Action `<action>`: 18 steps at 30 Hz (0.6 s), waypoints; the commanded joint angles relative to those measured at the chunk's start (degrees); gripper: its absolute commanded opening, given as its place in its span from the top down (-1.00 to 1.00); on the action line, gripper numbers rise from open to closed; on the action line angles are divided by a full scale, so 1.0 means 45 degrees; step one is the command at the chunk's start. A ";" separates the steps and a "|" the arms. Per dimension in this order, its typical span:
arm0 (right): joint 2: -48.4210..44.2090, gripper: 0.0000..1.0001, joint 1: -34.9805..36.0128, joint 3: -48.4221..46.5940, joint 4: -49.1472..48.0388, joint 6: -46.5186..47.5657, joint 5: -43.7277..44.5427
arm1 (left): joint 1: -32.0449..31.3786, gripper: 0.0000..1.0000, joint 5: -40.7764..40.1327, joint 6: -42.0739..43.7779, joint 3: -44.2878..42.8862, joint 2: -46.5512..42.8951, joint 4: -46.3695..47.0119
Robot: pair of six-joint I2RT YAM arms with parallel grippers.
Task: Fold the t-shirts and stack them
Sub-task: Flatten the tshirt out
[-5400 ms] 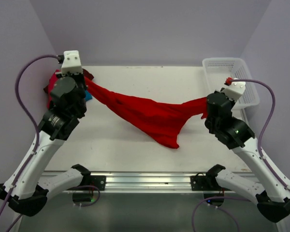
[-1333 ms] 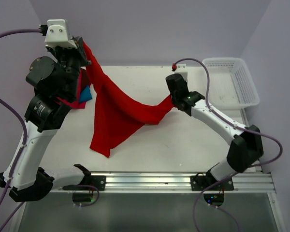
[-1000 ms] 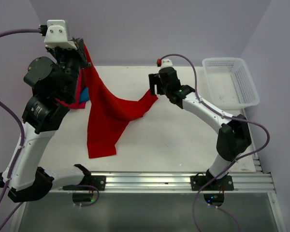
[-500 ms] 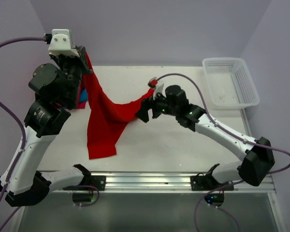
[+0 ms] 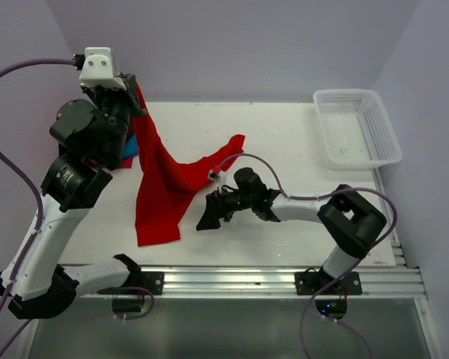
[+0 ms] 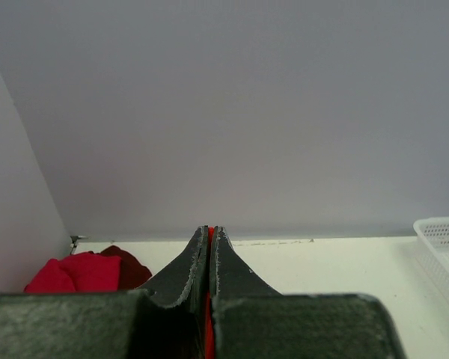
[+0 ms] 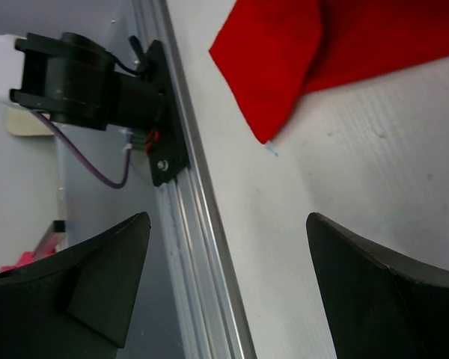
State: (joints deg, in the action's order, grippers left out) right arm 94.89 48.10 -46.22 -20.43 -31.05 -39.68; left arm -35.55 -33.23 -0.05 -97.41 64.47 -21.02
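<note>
At the far left edge of the surface (image 5: 299,134) lies a small heap of folded t-shirts (image 6: 78,271). They look red and dark maroon in the left wrist view, with a bit of teal-blue showing from above. In front of the heap the left arm is raised, and the left fingers (image 6: 188,273) are pressed together on a thin edge of the large red t-shirt (image 5: 163,187). The shirt hangs from that pinch down to the surface, its lower hem near the front rail and one corner reaching out to the right. Just beside its right edge, low over the surface, the right fingers (image 7: 101,280) are spread wide and hold nothing. A corner of the cloth lies ahead of them, not between them. A white mesh basket (image 5: 347,93) sits in the far right corner.
</note>
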 commanded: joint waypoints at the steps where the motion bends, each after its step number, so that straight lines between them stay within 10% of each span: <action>1: 0.1310 -0.78 0.0288 0.0328 -0.4363 -0.2333 -0.1612 | -0.0127 1.00 -0.0075 -0.0203 0.0122 -0.0205 0.0803; 18: 0.3990 -0.72 0.2867 -0.2305 -0.1579 -0.1344 0.3419 | -0.0147 1.00 -0.0154 -0.0203 0.0571 -0.0888 0.0823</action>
State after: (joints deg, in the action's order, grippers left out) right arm 111.92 61.14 -52.90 -31.99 -39.68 -33.85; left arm -35.81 -33.50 -0.08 -95.09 61.89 -20.64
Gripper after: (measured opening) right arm 0.865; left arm 0.016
